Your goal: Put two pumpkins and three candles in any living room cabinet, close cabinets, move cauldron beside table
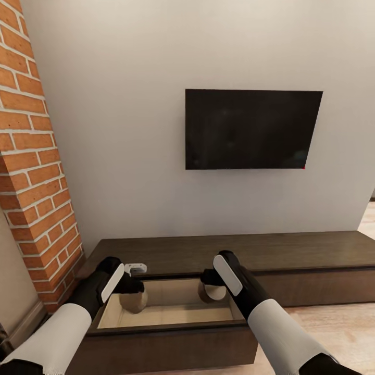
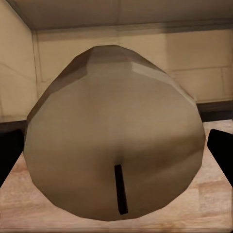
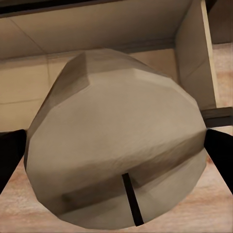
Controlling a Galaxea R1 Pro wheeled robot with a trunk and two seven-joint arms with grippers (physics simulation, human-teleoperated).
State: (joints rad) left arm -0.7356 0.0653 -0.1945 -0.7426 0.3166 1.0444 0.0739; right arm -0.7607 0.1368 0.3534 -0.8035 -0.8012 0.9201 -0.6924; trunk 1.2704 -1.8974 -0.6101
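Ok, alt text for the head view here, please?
Both grippers hold candles, left and right, over the open pale-lined drawer of the dark low cabinet. A black TV hangs on the wall above, a brick column at left.

even, soft indoor light, faint shadows, no glare; wrist views slightly blurry.

Open drawer [image 1: 172, 317] of cabinet [image 1: 291, 250]: floor bare btwn the two held candles [image 1: 133, 301] [image 1: 212, 292]; walls hem both sides, wall-mounted TV [image 1: 252, 128] well above.
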